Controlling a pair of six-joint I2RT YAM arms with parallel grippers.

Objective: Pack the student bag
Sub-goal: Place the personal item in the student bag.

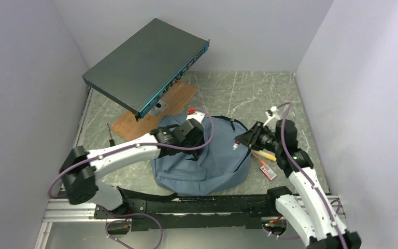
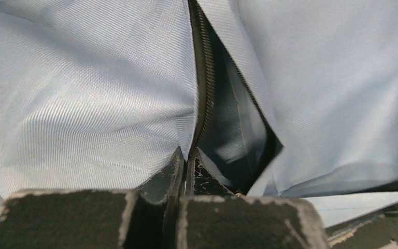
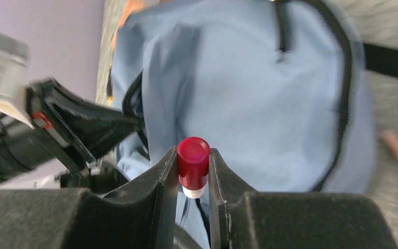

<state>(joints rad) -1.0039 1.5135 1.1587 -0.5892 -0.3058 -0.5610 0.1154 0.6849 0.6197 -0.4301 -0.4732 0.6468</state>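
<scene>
The blue-grey student bag [image 1: 207,166] lies in the middle of the table with its black zipper partly open. My left gripper [image 1: 194,129] rests on top of the bag. In the left wrist view it [image 2: 188,155] is shut on the fabric edge beside the zipper, with the dark opening [image 2: 233,140] just right of it. My right gripper [image 1: 240,141] hovers at the bag's right side. In the right wrist view it [image 3: 193,158] is shut on a small tube with a red cap [image 3: 193,153], held over the bag [image 3: 269,104].
A flat dark grey metal box [image 1: 145,65] stands raised at the back left over a wooden board [image 1: 173,101]. A dark pen-like tool [image 1: 110,135] lies left of the bag. A yellow-orange pen [image 1: 263,155] and a small red item [image 1: 268,171] lie right of it.
</scene>
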